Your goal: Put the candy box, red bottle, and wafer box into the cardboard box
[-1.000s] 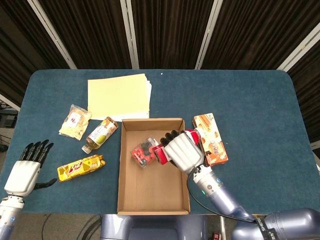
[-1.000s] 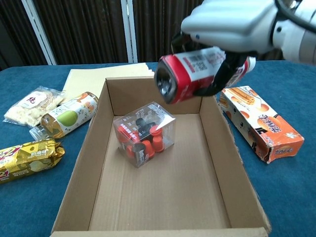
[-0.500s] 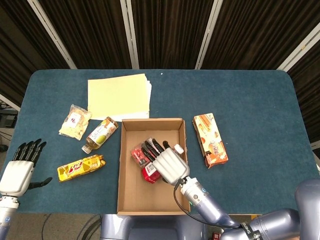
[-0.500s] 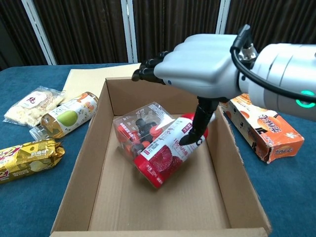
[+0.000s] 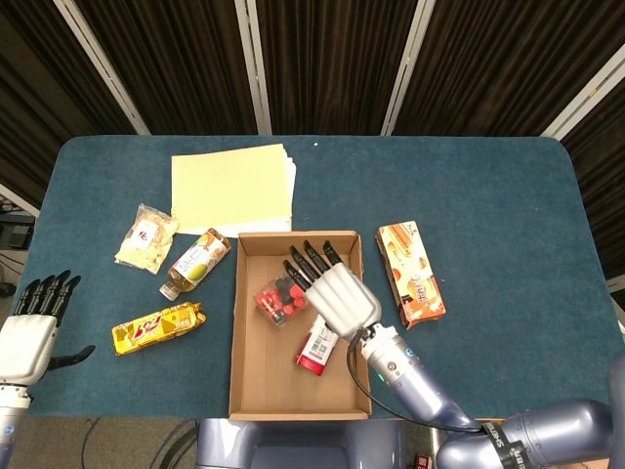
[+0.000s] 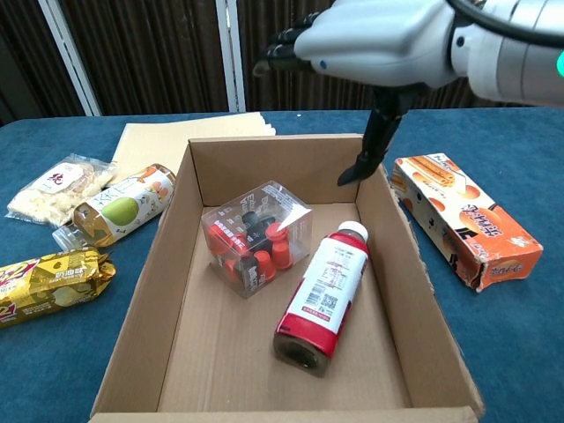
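Observation:
The red bottle [image 6: 322, 294] lies on its side on the floor of the cardboard box [image 6: 167, 264], white cap toward the far wall; the head view shows the bottle [image 5: 315, 347] just below my right hand. The clear candy box [image 6: 256, 236] of red candies sits beside it in the box, also seen as the candy box [image 5: 274, 302] from above. My right hand [image 6: 388, 37] hovers above the box, fingers spread, holding nothing. The orange wafer box [image 6: 463, 218] lies on the table right of the cardboard box. My left hand [image 5: 31, 327] is open at the table's near left edge.
Left of the cardboard box lie a green-label bottle [image 5: 195, 262], a yellow snack pack [image 5: 156, 327] and a clear snack bag [image 5: 146, 237]. A stack of yellow paper [image 5: 232, 188] lies behind the box. Blue cloth covers the table [image 5: 508, 195].
My right hand lowered the red bottle into the cardboard box, let go of it and rose with fingers spread. The bottle now lies beside the candy box. My left hand stayed nearly still.

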Motion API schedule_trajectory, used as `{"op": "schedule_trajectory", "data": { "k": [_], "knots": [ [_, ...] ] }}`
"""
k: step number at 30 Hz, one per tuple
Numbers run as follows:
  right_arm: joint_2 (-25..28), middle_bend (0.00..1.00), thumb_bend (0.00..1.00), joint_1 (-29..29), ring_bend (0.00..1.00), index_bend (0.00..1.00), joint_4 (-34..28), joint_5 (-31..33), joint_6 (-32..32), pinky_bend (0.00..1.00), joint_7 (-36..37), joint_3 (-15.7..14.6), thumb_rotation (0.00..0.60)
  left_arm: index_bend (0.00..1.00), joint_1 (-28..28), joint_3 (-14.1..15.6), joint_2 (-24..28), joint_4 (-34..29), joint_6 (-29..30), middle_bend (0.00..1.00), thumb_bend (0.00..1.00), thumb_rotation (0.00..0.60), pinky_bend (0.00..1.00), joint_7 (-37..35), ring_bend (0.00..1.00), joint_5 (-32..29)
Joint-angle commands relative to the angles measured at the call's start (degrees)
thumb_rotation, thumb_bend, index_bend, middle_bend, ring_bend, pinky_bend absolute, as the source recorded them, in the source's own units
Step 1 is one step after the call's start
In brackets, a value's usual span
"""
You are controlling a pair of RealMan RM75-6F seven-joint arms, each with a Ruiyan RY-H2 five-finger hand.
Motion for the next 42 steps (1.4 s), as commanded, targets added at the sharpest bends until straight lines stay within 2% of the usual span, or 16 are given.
{"op": "schedule_trajectory", "data": {
  "k": [1,5,8,15,22,27,33,42],
  "knots": [
    [6.07,0.00,0.00,-0.66,0.00,0.00,3.57,-0.40,-3.44,0.20,6.58,1.80,0.600,0.00,0.17,-0.06,-0.46,0.14,0.13,0.00,0.00,0.535,0.00,0.91,0.00,-0.12],
    [11.05,0.00,0.00,-0.51,0.00,0.00,8.17,1.06,-6.96,0.20,11.51,3.84,0.600,0.00,-0.14,-0.24,-1.46,0.06,-0.34,0.00,0.00,0.535,0.00,3.17,0.00,-0.36],
    [13.74,0.00,0.00,-0.08,0.01,0.00,13.30,1.72,-11.98,0.20,17.54,5.38,0.600,0.00,-0.33,-0.52,-2.33,0.04,-0.72,0.00,0.00,0.536,0.00,5.18,0.00,-1.04],
    [14.27,0.00,0.00,-0.75,0.01,0.00,25.09,-0.95,-19.07,0.19,30.48,6.71,0.600,0.00,-1.01,-1.13,-4.11,-0.27,-1.75,0.00,0.00,0.535,0.00,9.04,0.00,-2.31],
    [8.55,0.00,0.00,-1.86,0.00,0.00,40.72,-7.24,-23.48,0.17,45.71,7.15,0.600,0.00,-2.19,-2.07,-5.95,0.76,-4.21,0.00,0.00,0.535,0.00,12.29,0.00,-5.38],
    [3.12,0.00,0.00,-2.35,0.00,0.00,50.04,-8.28,-27.23,0.12,55.29,7.05,0.600,0.00,-3.25,-2.64,-6.93,1.94,-6.29,0.00,0.00,0.538,0.00,13.66,0.00,-7.50],
    [-3.48,0.00,0.00,-1.84,0.00,0.00,59.77,-10.00,-28.73,0.06,59.31,6.25,0.600,0.00,-4.05,-3.16,-7.55,2.84,-7.67,0.00,0.00,0.535,0.00,14.29,0.00,-9.25],
    [-9.64,0.00,0.00,-1.27,0.00,0.00,64.49,-8.36,-29.98,0.00,58.39,5.72,0.600,0.00,-4.75,-3.10,-8.03,3.54,-8.96,0.00,0.00,0.537,0.00,15.23,0.00,-10.75]
  ]
}}
